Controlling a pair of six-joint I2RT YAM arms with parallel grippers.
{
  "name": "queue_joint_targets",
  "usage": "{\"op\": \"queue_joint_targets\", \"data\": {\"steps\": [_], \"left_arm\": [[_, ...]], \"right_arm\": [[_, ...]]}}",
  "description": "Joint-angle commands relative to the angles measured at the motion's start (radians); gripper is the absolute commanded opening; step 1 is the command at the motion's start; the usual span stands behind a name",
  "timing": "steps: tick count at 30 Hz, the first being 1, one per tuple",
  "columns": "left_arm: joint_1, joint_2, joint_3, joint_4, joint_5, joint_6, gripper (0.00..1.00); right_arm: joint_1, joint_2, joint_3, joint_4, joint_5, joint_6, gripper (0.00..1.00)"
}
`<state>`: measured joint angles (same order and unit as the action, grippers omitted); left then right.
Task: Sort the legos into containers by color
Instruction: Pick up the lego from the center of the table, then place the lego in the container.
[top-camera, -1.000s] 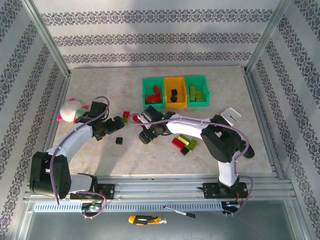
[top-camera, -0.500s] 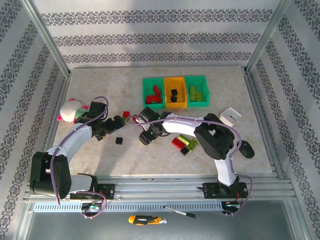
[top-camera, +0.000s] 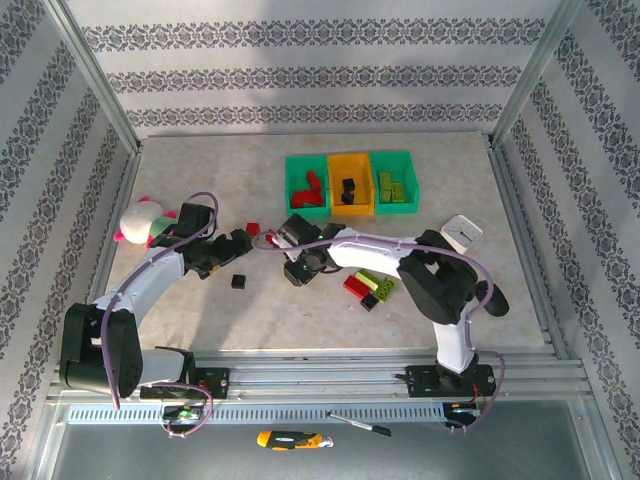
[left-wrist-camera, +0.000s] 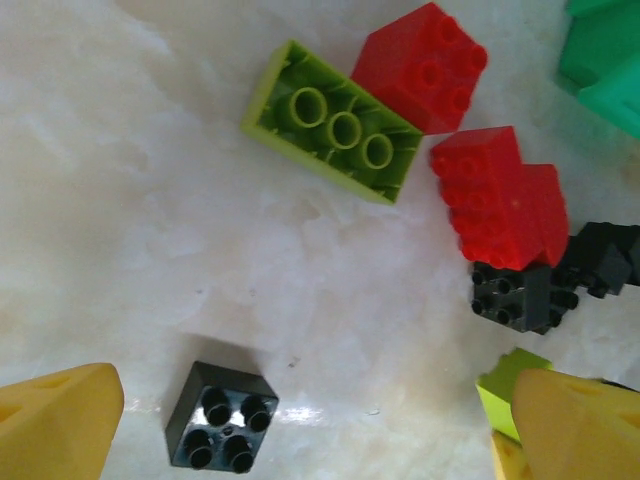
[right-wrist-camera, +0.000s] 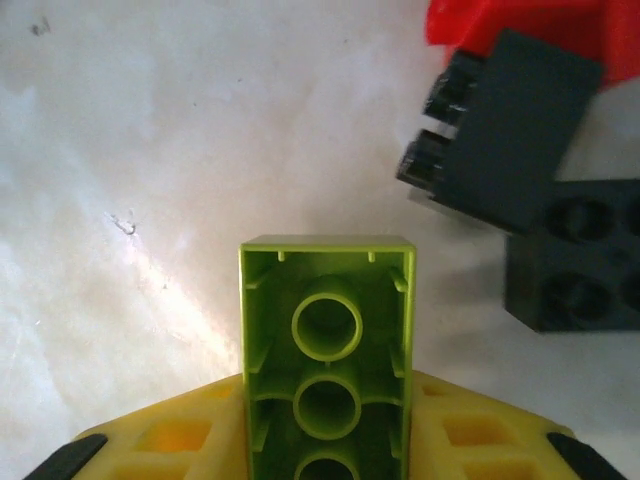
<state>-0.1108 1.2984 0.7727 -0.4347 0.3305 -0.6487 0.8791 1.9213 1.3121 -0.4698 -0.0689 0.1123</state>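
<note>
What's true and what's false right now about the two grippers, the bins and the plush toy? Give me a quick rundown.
1. The right gripper grips a lime green brick. True.
2. The left gripper is shut on a black brick. False: it is open, and the black brick lies free.
3. The middle bin is orange-yellow. True.
4. The left bin holds lime green pieces. False: it holds red bricks.
5. The plush toy sits at the right edge. False: it is on the left, beside the left arm.
</note>
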Motion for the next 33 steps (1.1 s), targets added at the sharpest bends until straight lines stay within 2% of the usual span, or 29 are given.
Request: {"op": "queue_joint_targets", "data": {"steps": [1,4,10,16,20,24,33], "left_arm": [[-0.018,-0.03,-0.031,0.127,0.069,0.024,0.99],[-0.072,-0.038,-0.043,0.21,0.057,0.047,0.99],[-0.239,-0.049,-0.095,0.455,0.015,0.148,0.99],[-0.424,-0.038,-0.162,0.772,-0.038,0.293,0.99],[-0.501,-0.003,-0.157,0.925,-0.083,0.347,0.99],[-0.558,0.05,-0.126,0.999,-0.11,0.391,0.99],[-0.604,0.13,-0.072,1.045,-0.107,0.428,0.99]], "right_arm": [[-0.019,-0.148,-0.063,0.025,0.059,0.055,0.29],[-0.058,-0.262,-0.133,0.056,0.1,0.1,0.28],[-0.209,-0.472,-0.245,0.112,0.079,0.18,0.26],[-0.4,-0.543,-0.3,0.167,0.071,0.209,0.25],[-0.525,-0.498,-0.285,0.207,0.083,0.234,0.24],[-0.629,-0.392,-0.229,0.252,0.07,0.263,0.23],[-0.72,-0.066,0.022,0.254,0.025,0.236,0.22]]}}
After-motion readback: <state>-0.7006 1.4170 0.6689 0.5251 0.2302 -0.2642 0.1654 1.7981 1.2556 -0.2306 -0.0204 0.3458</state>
